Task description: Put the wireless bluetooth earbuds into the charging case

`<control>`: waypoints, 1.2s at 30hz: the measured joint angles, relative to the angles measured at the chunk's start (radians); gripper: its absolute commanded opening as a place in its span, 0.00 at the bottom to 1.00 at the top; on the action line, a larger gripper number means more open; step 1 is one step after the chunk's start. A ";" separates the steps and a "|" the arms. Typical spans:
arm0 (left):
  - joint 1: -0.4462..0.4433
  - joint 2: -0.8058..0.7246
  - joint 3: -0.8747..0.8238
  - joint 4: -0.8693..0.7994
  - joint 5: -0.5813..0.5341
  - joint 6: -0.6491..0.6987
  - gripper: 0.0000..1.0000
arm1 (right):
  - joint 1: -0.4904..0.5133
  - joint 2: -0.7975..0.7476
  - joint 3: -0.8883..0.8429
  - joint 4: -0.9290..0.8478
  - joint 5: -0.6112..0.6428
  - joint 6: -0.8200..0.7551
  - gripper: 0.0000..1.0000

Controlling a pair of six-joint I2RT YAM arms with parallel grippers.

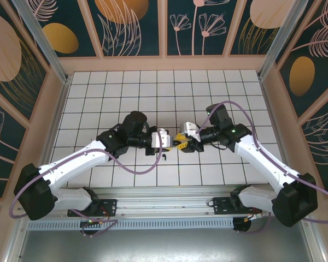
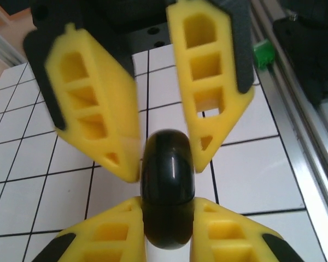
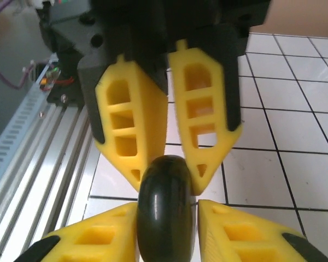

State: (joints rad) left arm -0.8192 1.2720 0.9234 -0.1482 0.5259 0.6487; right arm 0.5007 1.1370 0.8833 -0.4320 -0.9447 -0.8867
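We see the charging case, glossy black and rounded, held off the tiled table at mid-width, between two grippers nose to nose. Its long axis runs along the line joining them, one end in each set of jaws. The left gripper is clenched on its end. The right gripper brackets the other end with jaws slightly parted and a sliver of gap on one side, so we judge it released. The left arm therefore owns the case. Both sets of fingertips crowd each other, so any regrip is tight. A dark speck on the tile just near of them may be an earbud, but it is too small to tell. The rail is well clear.
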 measured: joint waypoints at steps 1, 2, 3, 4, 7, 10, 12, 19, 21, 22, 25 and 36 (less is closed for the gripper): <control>-0.001 -0.003 -0.013 0.018 0.006 -0.017 0.11 | -0.013 -0.024 -0.017 0.020 -0.003 0.013 0.44; -0.002 -0.006 -0.024 0.032 0.011 -0.035 0.11 | -0.026 -0.052 -0.035 0.036 -0.006 0.037 0.45; -0.002 -0.012 -0.046 0.059 0.019 -0.063 0.11 | -0.040 -0.089 -0.064 0.064 -0.008 0.061 0.45; -0.002 -0.019 -0.068 0.088 0.026 -0.090 0.11 | -0.051 -0.128 -0.093 0.087 -0.009 0.084 0.45; -0.002 -0.045 -0.140 0.162 0.048 -0.177 0.11 | -0.063 -0.230 -0.170 0.145 -0.024 0.143 0.45; -0.002 -0.050 -0.166 0.206 0.071 -0.236 0.11 | -0.063 -0.266 -0.202 0.179 -0.045 0.187 0.45; -0.002 -0.050 -0.168 0.228 0.085 -0.266 0.11 | -0.062 -0.257 -0.203 0.200 -0.054 0.199 0.45; -0.002 -0.048 -0.168 0.306 0.124 -0.340 0.11 | -0.049 -0.188 -0.201 0.224 -0.089 0.213 0.44; -0.002 -0.047 -0.168 0.325 0.128 -0.357 0.11 | -0.047 -0.175 -0.200 0.224 -0.095 0.212 0.41; -0.002 -0.047 -0.168 0.332 0.130 -0.366 0.11 | -0.047 -0.172 -0.200 0.224 -0.097 0.212 0.38; -0.002 -0.045 -0.168 0.346 0.140 -0.382 0.11 | -0.047 -0.172 -0.198 0.224 -0.100 0.208 0.27; -0.004 -0.043 -0.170 0.330 0.140 -0.365 0.33 | -0.047 -0.166 -0.167 0.195 -0.107 0.177 0.11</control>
State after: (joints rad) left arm -0.8230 1.2293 0.7536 0.1822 0.6662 0.2840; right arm 0.4534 0.9707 0.7162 -0.2375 -1.0519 -0.7097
